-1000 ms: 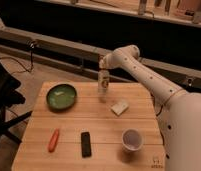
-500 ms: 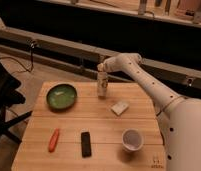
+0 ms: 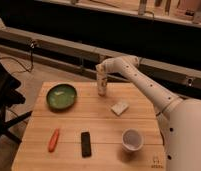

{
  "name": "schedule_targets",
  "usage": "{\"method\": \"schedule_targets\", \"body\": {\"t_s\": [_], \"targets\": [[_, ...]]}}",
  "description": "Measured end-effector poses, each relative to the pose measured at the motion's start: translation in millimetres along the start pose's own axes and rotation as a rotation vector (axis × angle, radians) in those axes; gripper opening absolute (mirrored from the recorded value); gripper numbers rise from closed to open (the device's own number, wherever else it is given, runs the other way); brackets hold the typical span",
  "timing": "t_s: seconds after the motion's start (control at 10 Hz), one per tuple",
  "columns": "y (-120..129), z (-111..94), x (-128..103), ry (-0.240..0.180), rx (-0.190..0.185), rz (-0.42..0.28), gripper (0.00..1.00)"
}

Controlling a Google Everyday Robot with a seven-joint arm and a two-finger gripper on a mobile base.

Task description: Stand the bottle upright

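We see the bottle standing upright near the far edge of the wooden table, right of the green bowl. The gripper sits at its top; we cannot tell its finger state.

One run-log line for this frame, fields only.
gripper: at bottle top, table's far edge | bottle: upright on table | green bowl: left of bottle
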State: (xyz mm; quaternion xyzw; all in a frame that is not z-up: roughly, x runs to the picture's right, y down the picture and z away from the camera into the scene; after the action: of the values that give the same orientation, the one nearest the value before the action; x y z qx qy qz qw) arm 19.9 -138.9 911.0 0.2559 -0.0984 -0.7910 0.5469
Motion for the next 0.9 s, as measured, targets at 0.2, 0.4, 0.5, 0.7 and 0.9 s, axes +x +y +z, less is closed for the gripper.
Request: {"method": "schedule_targets", "body": {"t_s": [0.2, 0.4, 0.5, 0.7, 0.9], "targets": [[-1.4, 2.0, 0.1, 0.014, -0.022, -0.017, 0.14], [-2.2, 3.8, 0.7, 0.029, -0.035, -0.023, 0.39], [-2.4, 4.4, 1.0, 0.038, -0.034, -0.022, 0.51], [-2.7, 4.1, 2.3, 0.055, -0.026, -0.009, 0.65], [-1.6, 0.3, 3.5, 0.083, -0.021, 0.004, 0.66]]}}
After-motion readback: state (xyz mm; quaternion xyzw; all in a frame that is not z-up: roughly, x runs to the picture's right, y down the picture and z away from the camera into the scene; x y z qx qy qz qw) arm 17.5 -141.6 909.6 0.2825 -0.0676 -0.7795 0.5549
